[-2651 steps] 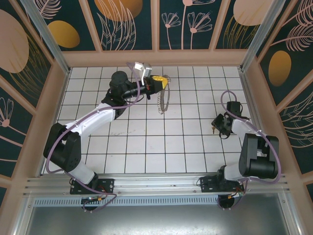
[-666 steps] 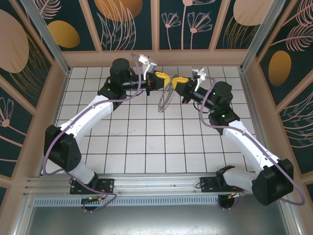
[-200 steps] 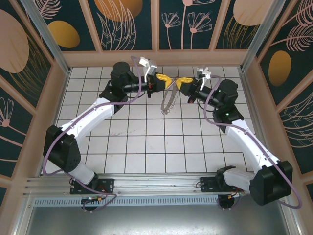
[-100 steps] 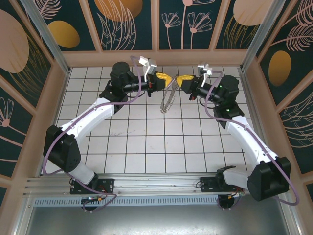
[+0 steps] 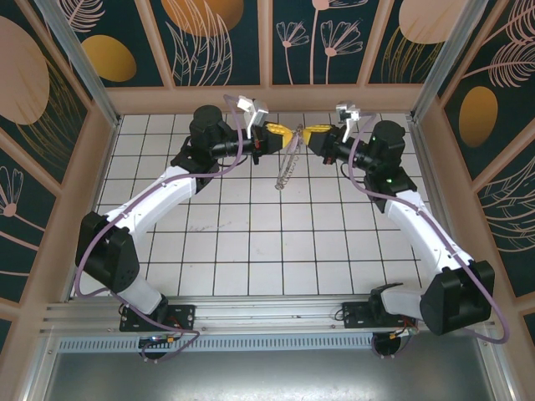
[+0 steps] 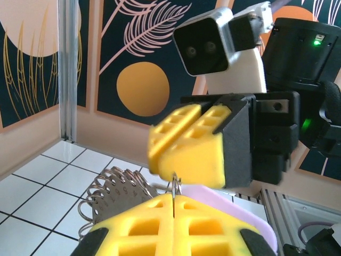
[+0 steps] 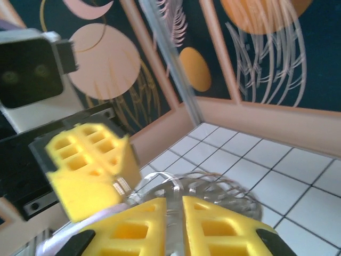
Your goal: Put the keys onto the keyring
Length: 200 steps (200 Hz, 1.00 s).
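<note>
So both arms are stretched to the far end of the white tiled floor [image 5: 251, 242], which is glossy square tiles with thin dark grout lines. The two grippers sit nose to nose, nearly touching.

The fingers on both are chunky yellow plastic with a waffle-grid of square cut-outs, set in matte black housings. The left gripper [image 5: 282, 131] is clamped tight. From its own camera the two pads meet in one clean seam, with a hair-thin wire loop poking up out of it. That's the keyring [image 5: 286, 170], which hangs straight down from the left gripper's tip, just below and between the two grippers and clear of the tiles.

From above it's almost edge-on, so it reads as a skinny pale silver sliver. In the left wrist view the fringe [image 6: 114, 189] shows properly just left of the pads. It's a tight fan of small shiny wire rings stacked like a slinky, with stamped marks too small to read.

The right gripper [image 5: 311, 134] comes in from the opposite side. Its pads stand a crack apart, with blurry silver wire showing in the slot. I can't tell whether it's actually pinching anything. The rings [image 7: 213, 186] spread out just past its fingertips.
</note>
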Tool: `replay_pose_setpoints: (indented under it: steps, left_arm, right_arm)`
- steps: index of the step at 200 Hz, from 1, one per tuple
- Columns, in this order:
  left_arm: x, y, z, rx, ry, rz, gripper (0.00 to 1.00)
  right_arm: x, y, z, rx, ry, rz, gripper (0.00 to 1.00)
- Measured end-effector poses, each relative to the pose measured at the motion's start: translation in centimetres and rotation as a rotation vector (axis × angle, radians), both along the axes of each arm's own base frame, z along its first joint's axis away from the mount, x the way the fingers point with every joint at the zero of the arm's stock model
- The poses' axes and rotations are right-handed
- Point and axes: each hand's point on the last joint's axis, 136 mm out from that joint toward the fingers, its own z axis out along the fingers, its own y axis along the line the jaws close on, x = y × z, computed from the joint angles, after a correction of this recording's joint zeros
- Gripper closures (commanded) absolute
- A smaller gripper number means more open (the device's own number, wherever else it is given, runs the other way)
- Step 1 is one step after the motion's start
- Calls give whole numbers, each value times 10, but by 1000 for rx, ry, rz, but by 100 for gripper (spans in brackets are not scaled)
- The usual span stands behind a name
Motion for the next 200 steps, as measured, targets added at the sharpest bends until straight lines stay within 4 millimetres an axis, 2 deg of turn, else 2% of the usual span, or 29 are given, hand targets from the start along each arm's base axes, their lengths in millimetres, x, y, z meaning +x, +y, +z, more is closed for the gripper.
replay_pose_setpoints:
  steps: [32, 78, 128, 172, 200]
  left_arm:
    - [0, 0, 0, 0, -1, 0, 100]
    - [0, 0, 1, -1, -2, -1, 100]
    - [0, -1, 1, -4, -7, -6, 100]
    - [-3, -2, 0, -5, 1, -28, 100]
    - [-5, -2, 2, -13, 1, -39, 100]
  right_arm:
    - [15, -19, -3, 6, 29, -87, 60]
    - [16, -25, -6, 20, 49, -111, 55]
    - [1, -17, -2, 51, 8, -25, 45]
    - [-16, -8, 13, 87, -55, 94, 44]
    - [-18, -2, 11, 96, -62, 155, 44]
